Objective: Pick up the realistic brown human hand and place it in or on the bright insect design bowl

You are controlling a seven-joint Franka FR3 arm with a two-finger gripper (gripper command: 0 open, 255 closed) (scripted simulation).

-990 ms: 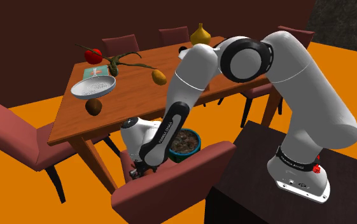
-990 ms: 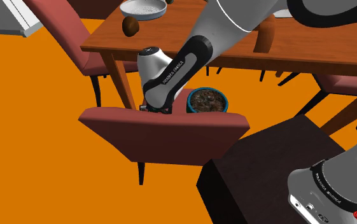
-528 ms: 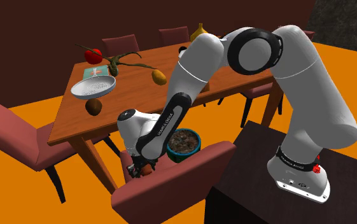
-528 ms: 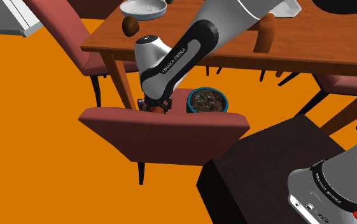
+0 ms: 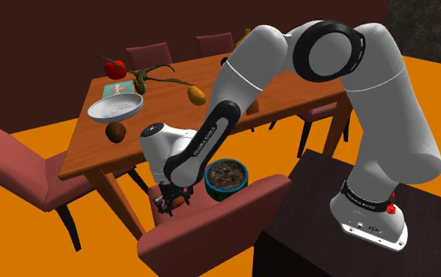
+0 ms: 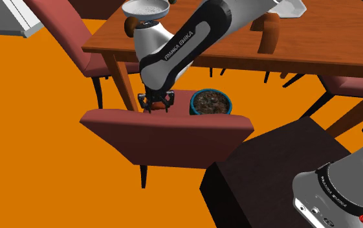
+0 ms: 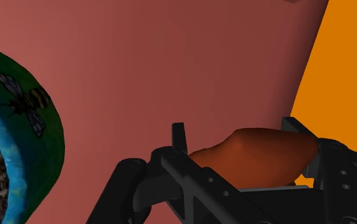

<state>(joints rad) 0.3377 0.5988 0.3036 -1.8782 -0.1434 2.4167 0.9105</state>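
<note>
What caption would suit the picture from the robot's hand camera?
Gripper clasping a reddish-brown sweet potato over a red chair seat, beside the insect-patterned bowl.

**Robot arm holding a small brown thing over a red chair**

A white arm arches from its dark stand point(image 5: 321, 236) down to a black gripper point(image 5: 172, 203). The jaws clasp a reddish-brown sweet potato, of which little can be seen. Just beside the jaws, on the stand's side, sits a bowl point(image 5: 240, 181) with a blue-green rim and dark filling. The back of a red chair point(image 5: 211, 228) runs below and in front of the jaws. Beyond the jaws stands a wooden table point(image 5: 163, 106). It bears a pale dish point(image 5: 115, 115) and small fruit-like things. The floor is orange.
</note>
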